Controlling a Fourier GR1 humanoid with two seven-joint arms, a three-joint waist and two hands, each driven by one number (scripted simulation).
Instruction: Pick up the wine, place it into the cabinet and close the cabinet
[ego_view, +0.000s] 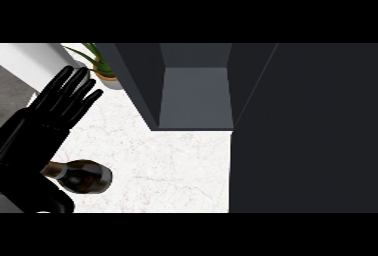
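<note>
Down-left of the cabinet (196, 95), well apart from it: wine (83, 176), dark glossy glass, rounded, on white veined counter (170, 165). Just left of the cabinet's matte grey, flat-walled box: left hand (63, 97), black, fingers straight, holding nothing. Could tip or roll if nudged sideways; could clip the cabinet's hard front edge going in.

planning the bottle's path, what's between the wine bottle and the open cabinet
Only bare white counter lies between the wine bottle and the cabinet, as the head view shows. The plant stands off to the side of that stretch.
</note>
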